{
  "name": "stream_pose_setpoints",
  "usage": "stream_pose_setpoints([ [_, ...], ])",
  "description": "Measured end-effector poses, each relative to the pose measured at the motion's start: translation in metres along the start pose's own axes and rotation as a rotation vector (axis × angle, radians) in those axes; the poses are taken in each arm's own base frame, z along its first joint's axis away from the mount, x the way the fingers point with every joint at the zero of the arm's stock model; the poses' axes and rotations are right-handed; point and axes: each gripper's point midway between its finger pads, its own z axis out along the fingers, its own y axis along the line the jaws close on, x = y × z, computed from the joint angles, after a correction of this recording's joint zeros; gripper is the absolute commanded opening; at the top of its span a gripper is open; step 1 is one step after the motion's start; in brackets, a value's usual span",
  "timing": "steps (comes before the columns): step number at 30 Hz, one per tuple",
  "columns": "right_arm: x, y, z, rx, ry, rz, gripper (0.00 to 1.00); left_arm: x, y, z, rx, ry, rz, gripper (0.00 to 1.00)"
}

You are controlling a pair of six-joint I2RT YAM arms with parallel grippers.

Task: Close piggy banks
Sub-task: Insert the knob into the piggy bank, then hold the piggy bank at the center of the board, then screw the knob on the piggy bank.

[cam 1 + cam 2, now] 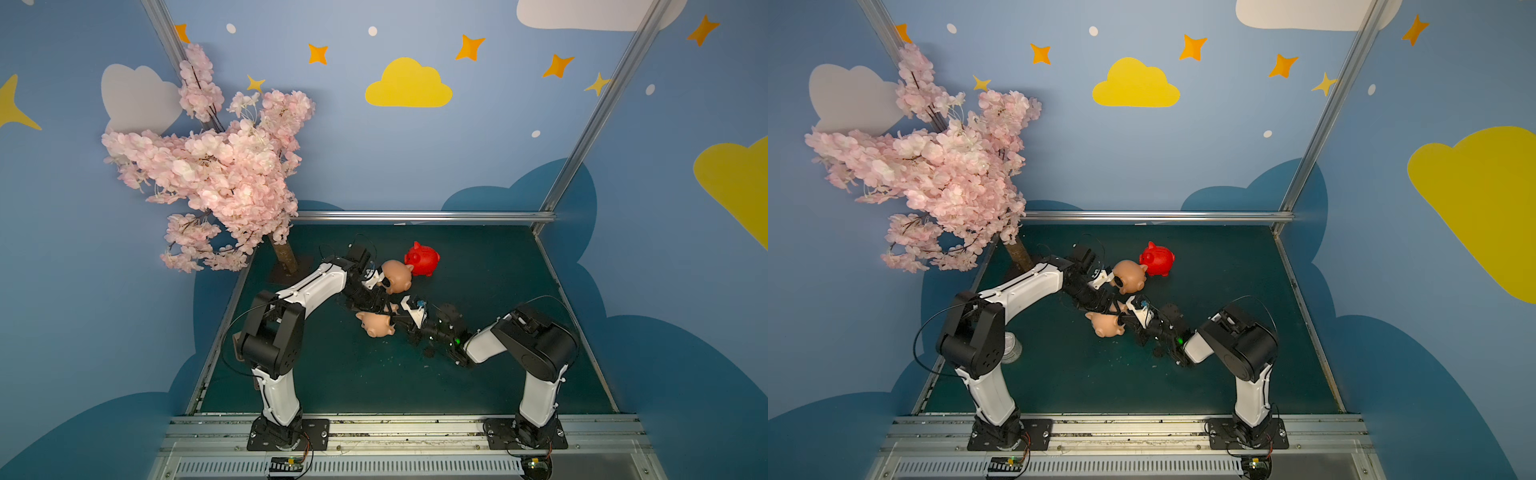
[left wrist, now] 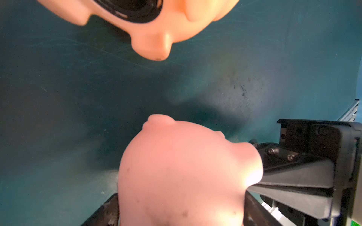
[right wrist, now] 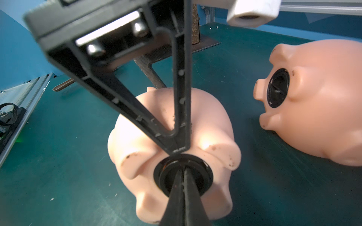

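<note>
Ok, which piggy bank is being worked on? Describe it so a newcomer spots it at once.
From the pink blossom tree in the green table's far left corner, look to the three pigs mid-table. It is the near tan pig; unlike the red pig and the far tan pig behind it, the left gripper clasps it and the right gripper touches its black belly plug.

Lots of colours here
I see a red pig (image 1: 424,258), a far peach pig (image 1: 399,274) and a near peach pig (image 1: 376,325) with black plugs (image 3: 278,91), on my dark green mat (image 1: 519,374), by a blue wall (image 1: 415,158) with yellow clouds (image 1: 408,85) and a pink tree (image 1: 216,166).
</note>
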Motion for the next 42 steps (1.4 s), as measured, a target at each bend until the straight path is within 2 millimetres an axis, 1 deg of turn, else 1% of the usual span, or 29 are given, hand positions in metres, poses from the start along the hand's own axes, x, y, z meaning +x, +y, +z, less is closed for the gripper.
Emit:
stream_pose_setpoints([
  [10, -0.0003, -0.002, -0.0006, 0.013, -0.005, 0.012, 0.0, -0.0001, -0.0001, -0.0001, 0.0, 0.0, 0.0, 0.76],
  [20, 0.0016, 0.0009, 0.0022, 0.004, -0.016, 0.026, 0.0, -0.0002, 0.0001, -0.0001, 0.0, -0.001, 0.0, 0.76],
  [32, 0.0016, 0.0008, 0.0042, 0.004, -0.016, 0.116, 0.0, -0.0002, 0.0, -0.0001, 0.0, -0.001, 0.0, 0.76],
  [42, 0.0018, 0.0006, 0.0042, 0.005, -0.015, 0.147, 0.0, -0.0002, 0.0, -0.0001, 0.0, -0.001, 0.0, 0.76],
])
